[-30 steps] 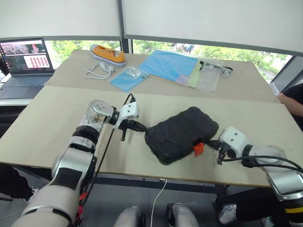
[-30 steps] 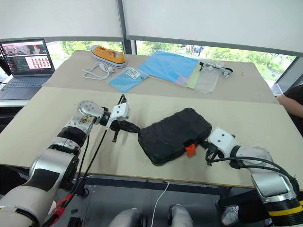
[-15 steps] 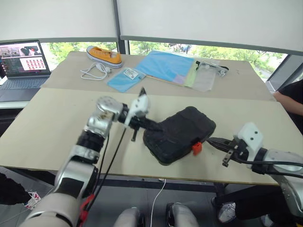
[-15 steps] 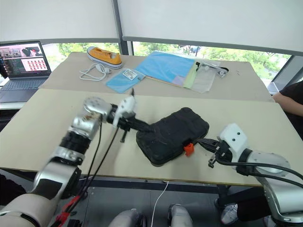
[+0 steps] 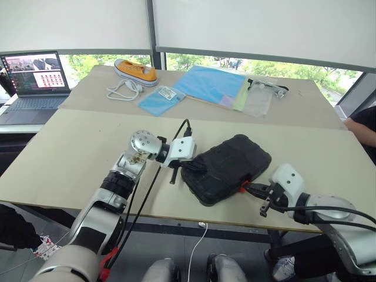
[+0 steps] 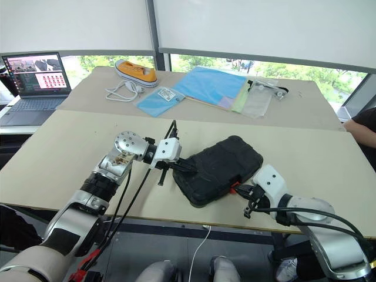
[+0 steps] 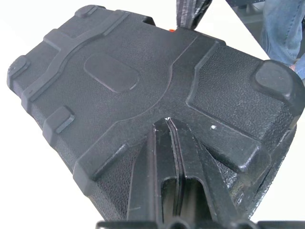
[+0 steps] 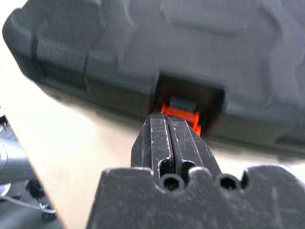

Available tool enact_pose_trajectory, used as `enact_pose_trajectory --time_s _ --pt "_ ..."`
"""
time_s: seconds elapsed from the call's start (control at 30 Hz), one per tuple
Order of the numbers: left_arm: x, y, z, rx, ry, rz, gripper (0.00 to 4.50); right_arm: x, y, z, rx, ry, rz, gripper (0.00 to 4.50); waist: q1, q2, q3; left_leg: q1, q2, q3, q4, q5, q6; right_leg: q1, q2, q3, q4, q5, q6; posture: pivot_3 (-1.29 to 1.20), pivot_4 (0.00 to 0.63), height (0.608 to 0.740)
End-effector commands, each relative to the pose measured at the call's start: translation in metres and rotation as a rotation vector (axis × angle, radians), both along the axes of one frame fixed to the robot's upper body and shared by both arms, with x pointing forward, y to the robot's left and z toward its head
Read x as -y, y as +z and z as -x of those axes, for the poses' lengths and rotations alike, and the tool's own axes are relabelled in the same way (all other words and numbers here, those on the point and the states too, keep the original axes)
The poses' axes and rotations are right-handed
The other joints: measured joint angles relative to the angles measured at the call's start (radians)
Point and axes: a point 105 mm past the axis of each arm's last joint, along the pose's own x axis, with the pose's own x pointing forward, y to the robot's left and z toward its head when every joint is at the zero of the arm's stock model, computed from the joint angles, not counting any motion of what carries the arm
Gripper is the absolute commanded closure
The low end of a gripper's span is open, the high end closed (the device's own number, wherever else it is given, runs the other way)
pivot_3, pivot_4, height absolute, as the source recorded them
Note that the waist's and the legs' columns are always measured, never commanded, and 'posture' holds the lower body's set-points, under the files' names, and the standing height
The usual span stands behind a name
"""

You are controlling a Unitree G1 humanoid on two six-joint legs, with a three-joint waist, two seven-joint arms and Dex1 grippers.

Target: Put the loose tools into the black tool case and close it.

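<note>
Black tool case (image 5: 229, 167): closed, flat on your table (image 5: 70, 153), between both grippers. Orange latch (image 8: 181, 114): your right gripper (image 5: 249, 188), fingers pressed together, tips against it. Left gripper (image 7: 167, 131): fingers together, angled down onto the lid.

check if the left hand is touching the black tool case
Touching. In the left wrist view the shut left hand presses its tips onto the lid of the black tool case, with no gap visible.

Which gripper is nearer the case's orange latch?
Right. The right gripper, shut, has its tips at the orange latch on the black tool case. The left gripper, shut, rests on the lid's opposite end.
</note>
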Motion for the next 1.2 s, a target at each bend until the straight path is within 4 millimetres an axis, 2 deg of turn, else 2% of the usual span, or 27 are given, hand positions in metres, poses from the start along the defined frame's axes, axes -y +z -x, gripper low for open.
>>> enact_pose_trajectory --time_s 0.03,0.13,0.3,0.4,0.53,0.67,0.83,0.97,1.07,1.2 --pt "-0.003 -0.016 0.002 -0.029 0.005 -0.059 4.49 0.006 0.016 0.003 0.058 -0.046 -0.023 4.5 0.001 0.0 0.0 0.0 0.0 0.0 0.0 0.0 0.0 0.0 0.0 0.0 0.0 0.0 0.0 0.0 0.15 0.718" --pt "0.004 -0.017 0.003 -0.02 -0.008 -0.056 4.49 0.01 0.012 0.007 0.042 -0.074 -0.035 4.5 0.001 0.0 0.0 0.0 0.0 0.0 0.0 0.0 0.0 0.0 0.0 0.0 0.0 -0.002 0.004 0.0 0.15 0.718" --pt "0.023 -0.013 0.002 0.018 -0.041 -0.033 4.49 0.012 -0.014 0.014 -0.04 -0.08 -0.017 4.5 0.009 0.0 0.0 0.0 0.0 0.0 0.0 -0.001 0.002 0.0 0.0 0.0 0.0 -0.002 0.004 0.0 0.15 0.718" --pt "0.031 -0.012 0.0 0.066 -0.054 -0.04 4.49 0.011 -0.026 0.01 -0.052 -0.086 0.001 4.5 0.009 0.0 0.0 0.0 -0.001 0.0 0.0 -0.002 0.004 0.001 0.0 0.0 0.0 -0.002 0.004 0.0 0.15 0.718" --pt "0.041 -0.015 -0.003 0.13 -0.077 -0.064 4.49 0.008 -0.029 0.001 -0.041 -0.083 0.001 4.5 0.007 0.0 0.0 -0.001 -0.001 0.0 0.0 -0.002 0.005 0.001 0.0 0.0 -0.001 -0.002 0.004 0.0 0.15 0.718" --pt "0.05 -0.023 -0.002 0.171 -0.107 -0.103 4.49 0.003 -0.023 -0.009 0.0 -0.061 0.015 4.5 0.005 0.0 0.0 0.0 -0.001 0.0 0.0 -0.003 0.005 0.001 0.0 0.0 -0.001 -0.003 0.005 0.0 0.15 0.718" --pt "0.042 -0.041 0.0 0.211 -0.146 -0.176 4.49 -0.007 0.014 -0.017 0.085 -0.025 -0.049 4.5 0.006 -0.001 -0.001 0.0 0.0 0.0 0.0 -0.003 0.006 0.001 -0.001 0.0 -0.001 -0.003 0.006 0.0 0.15 0.718" --pt "0.039 -0.047 0.001 0.241 -0.166 -0.203 4.49 -0.013 0.034 -0.02 0.129 -0.011 -0.087 4.5 0.001 0.0 -0.001 0.0 0.0 0.0 0.0 -0.003 0.006 0.001 -0.001 0.0 -0.001 -0.003 0.007 0.0 0.15 0.718" --pt "0.038 -0.052 0.001 0.27 -0.184 -0.229 4.49 -0.016 0.035 -0.021 0.126 -0.004 -0.092 4.5 -0.001 0.0 -0.001 0.001 0.0 0.0 0.0 -0.002 0.008 0.001 -0.001 0.0 -0.001 -0.002 0.008 0.0 0.15 0.718" --pt "0.039 -0.053 0.001 0.267 -0.182 -0.221 4.49 -0.016 0.024 -0.023 0.106 -0.008 -0.073 4.5 -0.001 0.0 -0.003 0.001 0.0 0.0 0.001 -0.001 0.009 0.001 -0.001 0.0 -0.001 -0.001 0.01 0.0 0.15 0.718"
